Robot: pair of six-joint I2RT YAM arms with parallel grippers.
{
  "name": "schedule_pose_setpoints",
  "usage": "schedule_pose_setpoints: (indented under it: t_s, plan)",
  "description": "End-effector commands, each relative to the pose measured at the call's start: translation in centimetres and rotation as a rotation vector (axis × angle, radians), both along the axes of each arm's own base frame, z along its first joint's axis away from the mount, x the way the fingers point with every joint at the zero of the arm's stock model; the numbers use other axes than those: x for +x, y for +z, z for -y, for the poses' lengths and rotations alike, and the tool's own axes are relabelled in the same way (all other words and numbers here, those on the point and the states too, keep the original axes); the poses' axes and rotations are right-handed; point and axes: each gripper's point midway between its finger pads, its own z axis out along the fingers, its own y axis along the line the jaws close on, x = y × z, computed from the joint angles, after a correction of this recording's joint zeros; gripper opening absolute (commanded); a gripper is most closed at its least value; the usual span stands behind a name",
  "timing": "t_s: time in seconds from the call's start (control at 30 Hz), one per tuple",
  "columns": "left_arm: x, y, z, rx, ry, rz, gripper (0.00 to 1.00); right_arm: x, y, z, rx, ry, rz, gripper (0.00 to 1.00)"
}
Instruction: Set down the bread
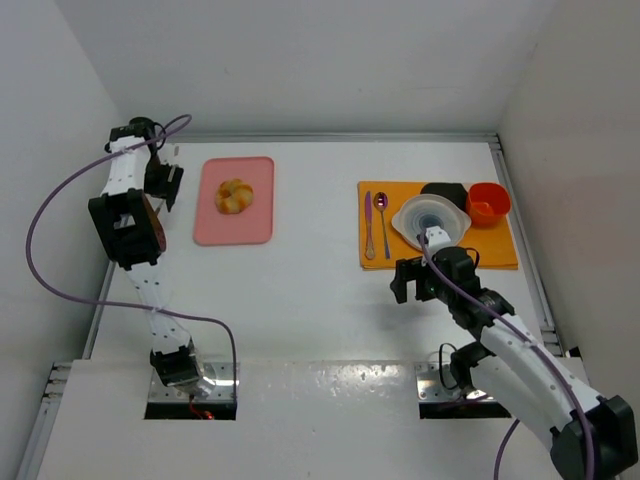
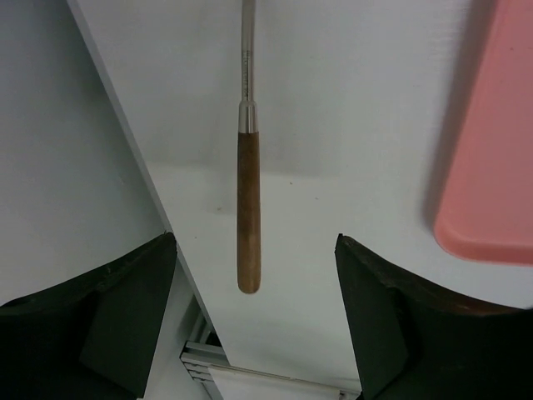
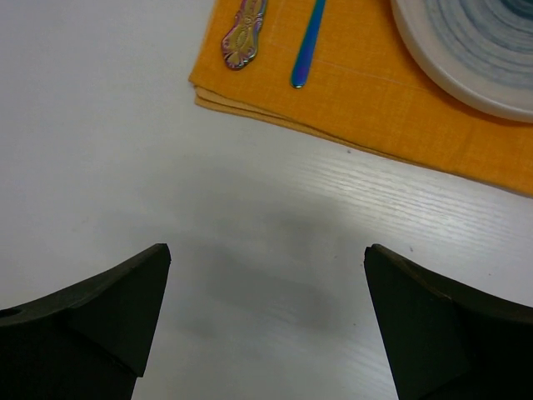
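The bread [image 1: 234,196] lies at the middle of the pink tray [image 1: 258,228], untouched and held by nothing; the left gripper [image 1: 165,187] hangs just beside the tray's left edge, its fingers [image 2: 108,308] spread wide and empty, and in the left wrist view a wooden-handled tool [image 2: 248,208] lies on the table between them, with the tray's rim at the right of that view; the right gripper [image 1: 412,285] is well to the right of the tray, also splayed open with nothing in it, over bare table just short of the orange mat [image 1: 440,255] that carries a plate [image 1: 405,222], a spoon [image 1: 381,215] and a knife [image 1: 368,225]. The step in hand looks to be the reach for the wooden-handled tool, and the left arm seems the natural one since it is nearest the tool; to do it well it should keep the tool's handle centred between the fingers, come down from above with the fingers straddling the handle, and close firmly, because a thin handle will likely turn under a loose pinch; keep the fingertips clear of the tray's raised rim so the tray is not dragged; lift straight up before travelling right toward the bread, which probably belongs on the plate.
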Motion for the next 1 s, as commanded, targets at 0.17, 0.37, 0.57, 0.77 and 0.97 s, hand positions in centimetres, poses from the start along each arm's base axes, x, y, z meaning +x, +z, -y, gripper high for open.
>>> schedule_pose_setpoints:
  t_s: [0.17, 0.37, 0.57, 0.77, 0.97]
  plan:
    - [0.4, -2.4, -0.8, -0.060, 0.045, 0.017, 0.82, 0.7, 1.6, -2.5, 0.100, 0.068, 0.026, 1.00]
    - [0.2, -4.8, -1.2, -0.068, 0.055, -0.010, 0.66, 0.8, 2.1, -2.6, 0.097, 0.070, 0.006, 0.99]
    - [-0.4, -5.4, -1.9, -0.073, 0.086, -0.018, 0.57, 1.1, 2.5, -2.8, 0.107, 0.067, 0.011, 0.97]
    - [-0.9, -5.8, -2.4, -0.066, 0.097, -0.023, 0.54, 1.5, 2.8, -3.4, 0.123, 0.080, 0.003, 0.96]
    - [-1.1, -6.3, -2.1, -0.077, 0.095, -0.029, 0.43, 2.2, 3.5, -3.9, 0.126, 0.094, 0.006, 0.96]
